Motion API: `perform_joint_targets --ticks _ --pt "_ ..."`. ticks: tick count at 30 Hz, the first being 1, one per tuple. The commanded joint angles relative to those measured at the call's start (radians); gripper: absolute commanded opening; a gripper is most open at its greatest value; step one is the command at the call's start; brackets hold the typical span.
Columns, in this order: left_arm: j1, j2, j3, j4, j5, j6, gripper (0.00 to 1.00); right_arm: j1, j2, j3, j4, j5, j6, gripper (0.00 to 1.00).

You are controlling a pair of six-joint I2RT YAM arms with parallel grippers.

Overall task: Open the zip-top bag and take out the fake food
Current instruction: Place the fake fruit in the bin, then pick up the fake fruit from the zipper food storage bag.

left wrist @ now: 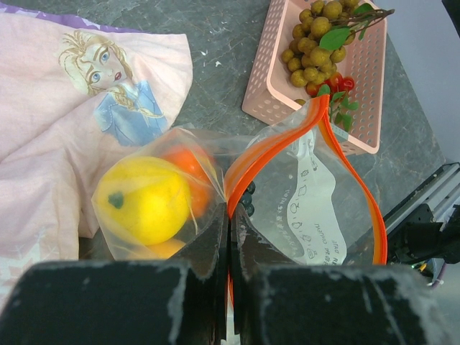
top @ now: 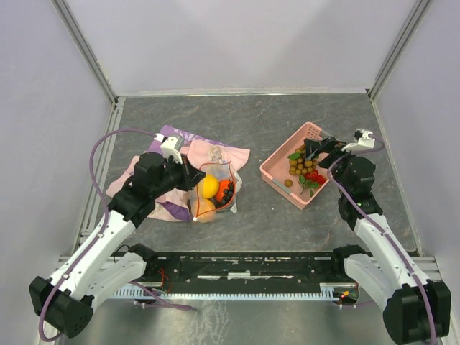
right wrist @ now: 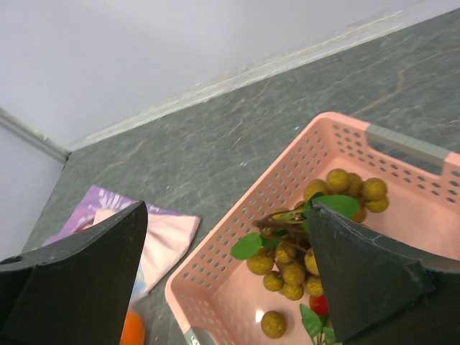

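Note:
The zip-top bag [top: 215,188] lies on the cloth, its orange-red zip strip [left wrist: 277,140] parted into an open loop. My left gripper [top: 192,176] is shut on the left side of that strip, seen in the left wrist view [left wrist: 230,224]. Inside the bag are a yellow fruit [left wrist: 144,198], an orange fruit [left wrist: 190,169] and dark purple grapes [left wrist: 247,200]. My right gripper [top: 314,149] is open and empty above the pink basket, also in its wrist view [right wrist: 230,280]. A tan-brown grape bunch [right wrist: 287,266] with green leaves and small red fruits [top: 315,176] lie in the basket.
The pink perforated basket [top: 272,172] stands right of the bag, also in the left wrist view [left wrist: 262,93] and the right wrist view [right wrist: 287,180]. A pink-purple patterned cloth [top: 169,136] lies under the bag. Grey walls and metal rails bound the table.

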State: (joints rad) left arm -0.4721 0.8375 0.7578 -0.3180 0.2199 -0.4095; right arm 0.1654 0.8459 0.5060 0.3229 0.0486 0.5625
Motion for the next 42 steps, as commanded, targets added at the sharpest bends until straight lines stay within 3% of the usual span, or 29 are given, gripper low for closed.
perform_joint_targets --ticks 1,11,16,29,42 --pt "0.006 0.001 0.005 0.066 0.025 0.003 0.03 -0.002 0.005 0.048 0.031 -0.157 0.011 0.99" --pt "0.006 0.038 -0.01 0.128 0.089 -0.034 0.03 0.0 0.079 0.158 0.101 -0.553 0.085 0.99" --pt "0.006 0.069 -0.026 0.178 0.142 -0.07 0.03 0.027 0.089 0.199 0.137 -0.672 0.103 0.99" --pt "0.006 0.127 -0.084 0.299 0.25 -0.17 0.03 0.307 0.181 0.3 0.032 -0.728 -0.048 1.0" --pt "0.002 0.151 -0.126 0.358 0.278 -0.211 0.03 0.539 0.288 0.408 -0.14 -0.692 -0.19 0.92"
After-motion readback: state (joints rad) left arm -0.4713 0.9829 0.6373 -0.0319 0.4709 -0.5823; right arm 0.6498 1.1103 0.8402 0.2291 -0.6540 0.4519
